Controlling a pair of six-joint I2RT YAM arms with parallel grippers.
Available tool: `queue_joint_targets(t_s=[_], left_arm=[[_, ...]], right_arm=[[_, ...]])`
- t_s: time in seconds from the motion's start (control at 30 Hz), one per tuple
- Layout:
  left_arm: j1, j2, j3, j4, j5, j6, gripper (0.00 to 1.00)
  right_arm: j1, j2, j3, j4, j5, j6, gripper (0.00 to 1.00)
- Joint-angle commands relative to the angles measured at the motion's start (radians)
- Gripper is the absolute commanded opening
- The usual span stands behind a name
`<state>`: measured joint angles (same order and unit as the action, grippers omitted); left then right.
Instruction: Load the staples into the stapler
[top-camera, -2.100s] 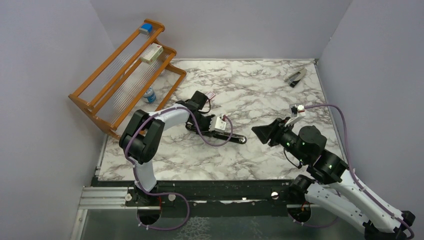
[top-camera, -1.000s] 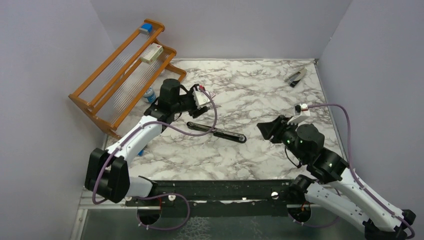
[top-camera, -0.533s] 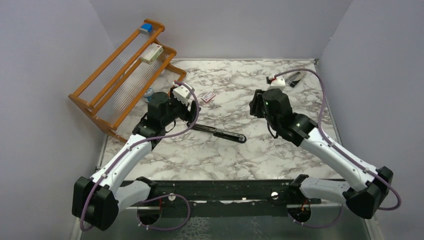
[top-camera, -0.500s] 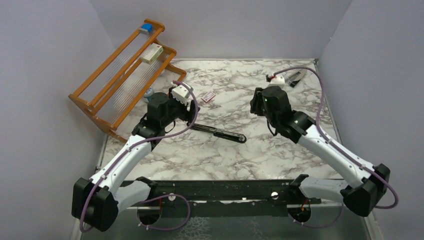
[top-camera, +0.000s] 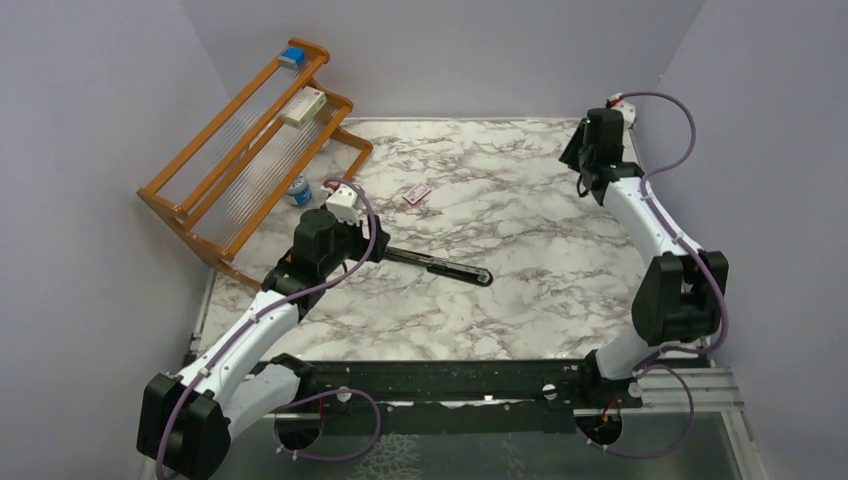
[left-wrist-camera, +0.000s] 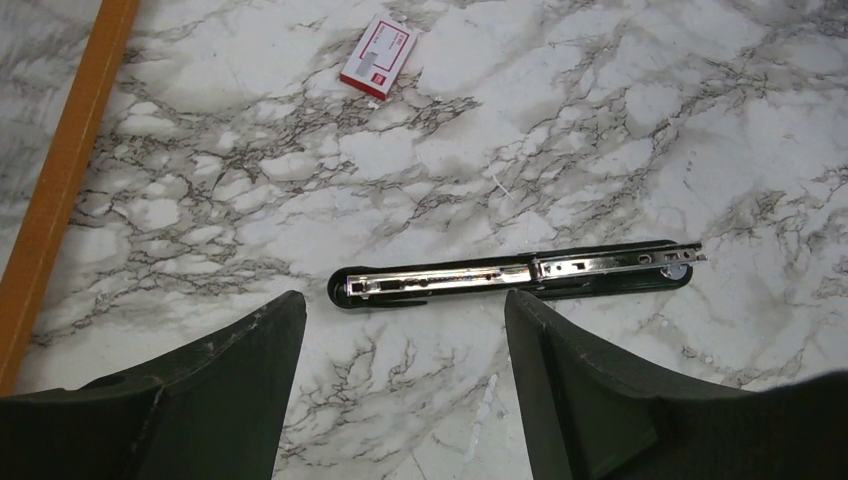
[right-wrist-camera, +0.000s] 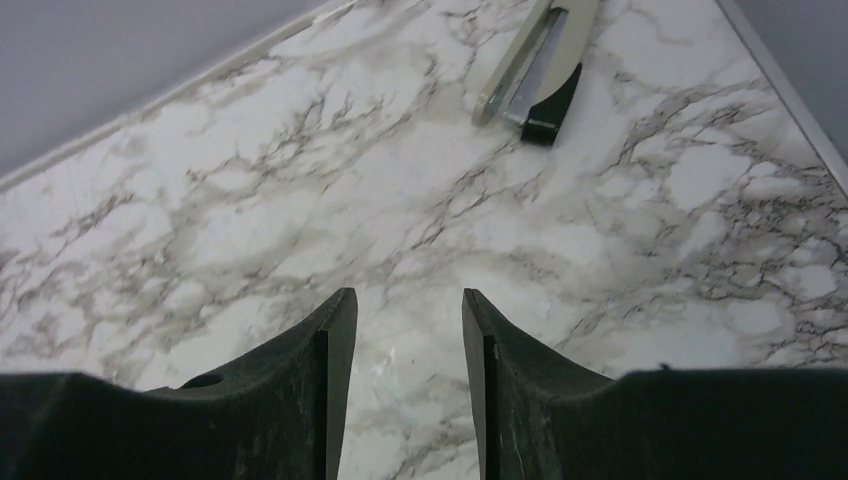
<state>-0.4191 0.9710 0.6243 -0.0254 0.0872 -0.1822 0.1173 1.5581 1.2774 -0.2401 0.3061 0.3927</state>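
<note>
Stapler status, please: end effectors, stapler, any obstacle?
Left end effector open, empty, facing stapler. Right end effector open, empty, near grey tool. Stapler flat open on table, rail exposed; staple packet apart. No obstacle.

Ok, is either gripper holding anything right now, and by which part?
Nothing is held. The left gripper stands open above the stapler, which lies opened flat, untouched. The right gripper is open and empty too.

Pale lilac walls (top-camera: 450, 60) enclose a marble-patterned table (top-camera: 540, 300) with a wooden rack (top-camera: 255, 150) at left.
</note>
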Motion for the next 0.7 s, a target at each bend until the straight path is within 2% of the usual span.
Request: queue_joint_targets(t_s=[0.0,0.37,0.67], left_arm=[[0.003,-0.053,-0.037,0.034,-0.042,-0.080,0.77],[0.002,-0.100,-0.054,0.018,-0.110,-0.072,0.77],[0.002,-0.073,-0.052,0.022,-0.107,-0.066,0.77]], right_arm=[[-0.088,0.136,0.109,0.078,-0.043,0.023,0.47],[-0.196,0.542,0.414,0.050,-0.100,0.057,0.49],[-0.227,0.686,0.585,-0.015,-0.022,0.032,0.49]])
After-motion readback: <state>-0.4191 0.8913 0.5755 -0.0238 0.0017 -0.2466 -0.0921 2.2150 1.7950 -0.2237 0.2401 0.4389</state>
